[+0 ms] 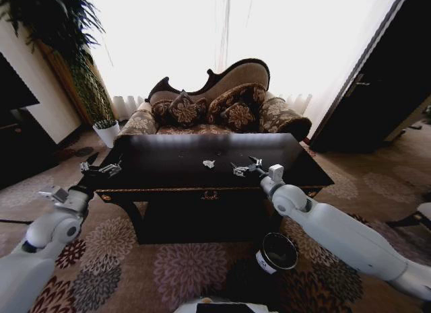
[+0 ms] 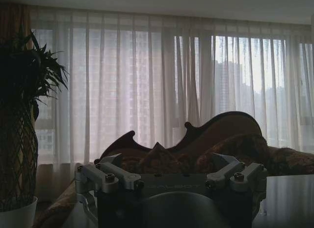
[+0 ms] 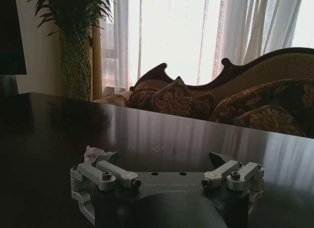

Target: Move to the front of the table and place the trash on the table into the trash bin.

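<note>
- Head view: the table (image 1: 168,166) stands straight ahead at twelve o'clock, dark and glossy, with a gold emblem on its front rail.
- One white paper wad (image 1: 209,163) lies on the tabletop near the middle; I see no more of the trash from here.
- The right gripper (image 1: 244,167) reaches over the tabletop at about one o'clock, its fingers spread wide, just beside the wad on the wad's right and not touching it.
- The left gripper (image 1: 100,168) hangs at about ten o'clock by the table's left front corner, fingers spread wide and holding nothing.
- The trash bin (image 1: 277,253) sits on the patterned carpet (image 1: 175,266) at about five o'clock, below the right arm and in front of the table, leaning a little with its open mouth showing.
- Behind the table stands a sofa (image 1: 222,104) with cushions, and a potted plant (image 1: 108,132) is off at eleven o'clock.
- Left wrist view: the left gripper (image 2: 171,176) has its finger links set far apart, nothing between them; the sofa (image 2: 206,144) and curtains (image 2: 162,81) lie beyond, with a strip of the tabletop (image 2: 289,198) alongside.
- Right wrist view: the right gripper (image 3: 167,174) is low over the table (image 3: 147,135), fingers far apart and empty; the paper wad (image 3: 93,153) lies on the wood just by one finger.
</note>
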`<state>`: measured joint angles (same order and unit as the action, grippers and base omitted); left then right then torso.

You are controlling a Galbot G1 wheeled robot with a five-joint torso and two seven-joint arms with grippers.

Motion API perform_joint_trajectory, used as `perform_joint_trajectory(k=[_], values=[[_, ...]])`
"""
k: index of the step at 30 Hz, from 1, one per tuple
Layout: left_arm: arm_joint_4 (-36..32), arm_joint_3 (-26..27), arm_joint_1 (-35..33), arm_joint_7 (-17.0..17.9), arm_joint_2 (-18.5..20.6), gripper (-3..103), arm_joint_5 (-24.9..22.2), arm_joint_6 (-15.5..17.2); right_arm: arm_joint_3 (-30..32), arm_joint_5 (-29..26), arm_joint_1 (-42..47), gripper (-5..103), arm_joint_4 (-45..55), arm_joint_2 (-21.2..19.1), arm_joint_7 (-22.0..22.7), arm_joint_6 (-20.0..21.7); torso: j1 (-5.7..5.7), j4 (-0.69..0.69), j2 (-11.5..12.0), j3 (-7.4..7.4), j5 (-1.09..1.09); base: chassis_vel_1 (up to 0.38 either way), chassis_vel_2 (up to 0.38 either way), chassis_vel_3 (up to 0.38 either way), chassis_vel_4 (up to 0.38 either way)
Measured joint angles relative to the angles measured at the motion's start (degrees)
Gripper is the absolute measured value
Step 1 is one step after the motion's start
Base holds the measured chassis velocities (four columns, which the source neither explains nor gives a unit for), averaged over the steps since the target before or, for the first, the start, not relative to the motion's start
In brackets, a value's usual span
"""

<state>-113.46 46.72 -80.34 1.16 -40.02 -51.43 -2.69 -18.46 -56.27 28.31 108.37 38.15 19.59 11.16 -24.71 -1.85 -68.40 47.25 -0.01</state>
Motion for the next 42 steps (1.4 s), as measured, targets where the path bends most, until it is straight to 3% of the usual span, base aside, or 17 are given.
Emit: perform_joint_trajectory(k=[8, 21, 42], values=[[0.0, 0.0, 0.0, 0.0, 0.0, 100, 0.0, 0.0, -4.31, -0.62, -2.7, 100, -1.66, 2.46, 0.38, 0.19, 0.0, -0.01, 0.0, 0.0, 0.01, 0.0, 0.0, 0.0, 0.0], [0.0, 0.0, 0.0, 0.0, 0.0, 100, 0.0, 0.0, -14.63, -1.89, -14.88, 100, -7.17, 6.7, 0.05, -0.07, 0.0, 0.0, 0.0, 0.0, 0.0, 0.0, 0.0, 0.0, 0.0], [0.0, 0.0, 0.0, 0.0, 0.0, 100, 0.0, 0.0, -18.14, -0.65, -15.51, 100, -13.69, 10.67, -1.46, -1.14, 0.0, -0.01, -0.01, 0.0, 0.01, 0.0, 0.0, 0.0, 0.0]])
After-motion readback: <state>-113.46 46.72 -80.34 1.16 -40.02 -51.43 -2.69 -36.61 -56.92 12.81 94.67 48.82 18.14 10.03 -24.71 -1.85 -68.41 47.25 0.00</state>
